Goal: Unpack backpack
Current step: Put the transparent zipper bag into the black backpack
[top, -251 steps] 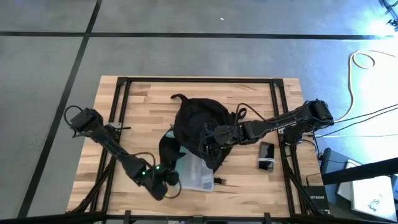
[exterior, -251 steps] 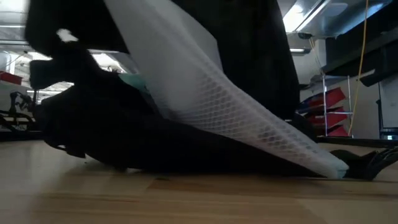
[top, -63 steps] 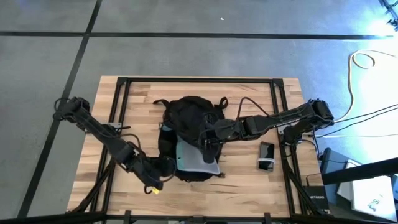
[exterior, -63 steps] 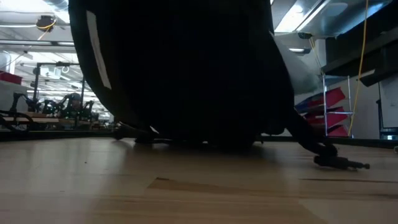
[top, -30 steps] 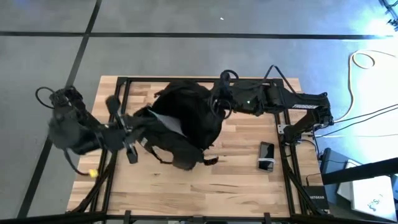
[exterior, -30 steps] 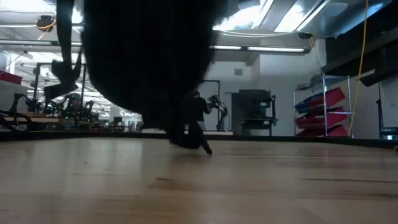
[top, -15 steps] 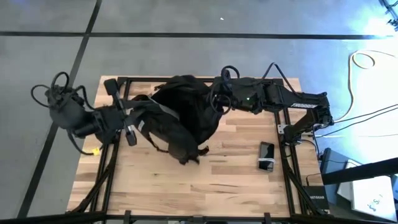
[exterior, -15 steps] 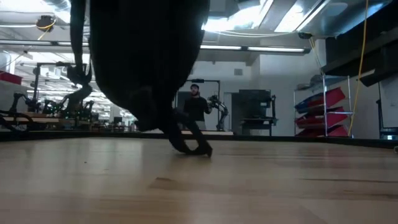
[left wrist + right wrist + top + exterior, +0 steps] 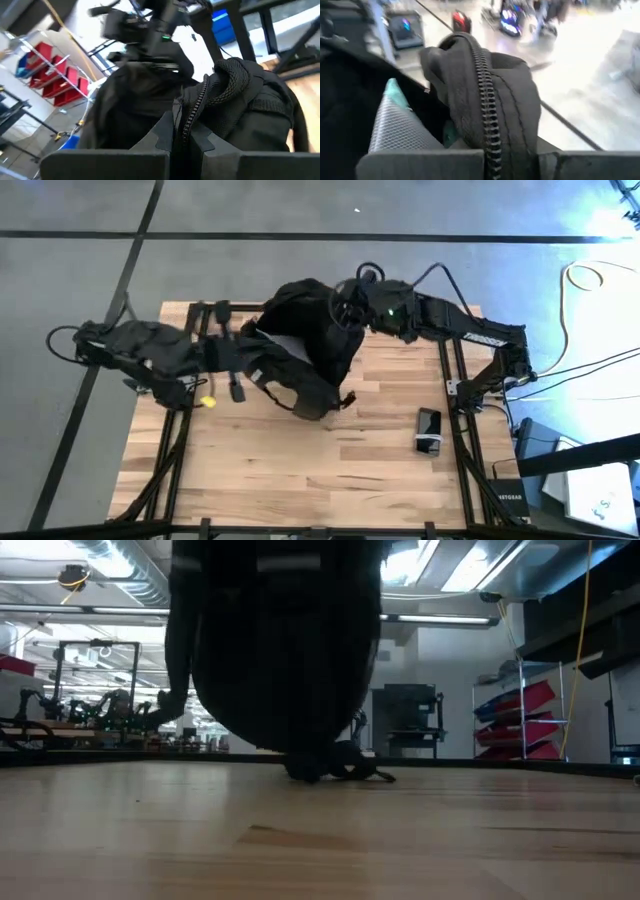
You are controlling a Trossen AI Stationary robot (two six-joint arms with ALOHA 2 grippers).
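Note:
The black backpack [image 9: 305, 345] hangs in the air between my two grippers over the table's far half. In the low view its body [image 9: 280, 650] is off the wood and only a strap loop [image 9: 338, 772] trails on the table. My left gripper [image 9: 243, 365] is shut on its left side, and my right gripper [image 9: 345, 308] is shut on its far right side. Between the two held edges the bag gapes. A clear mesh pouch with a teal edge [image 9: 390, 125] shows inside, seen from above as a pale patch [image 9: 283, 347]. My left gripper pinches the backpack's zippered opening edge [image 9: 186, 117] between its two fingers, coming about level from the table's left. The bag hangs from there, its body off the wood. My right gripper pinches a bunched fold of the zippered edge [image 9: 485, 112] between its fingers, coming from the table's right, slanting slightly down. The zipper runs along the fingers.
A dark phone [image 9: 428, 430] lies on the table near the right edge. The near half of the wooden table [image 9: 300, 480] is bare wood. Black frame rails [image 9: 448, 360] run along the table's sides. A white cable [image 9: 580, 280] lies on the floor to the right.
Both grippers, now shut on the backpack, have carried it toward the table's far edge. The left arm has swung toward the table's far edge. The bag has been lifted off the table and now hangs in the low view, with its strap dragging along the wood.

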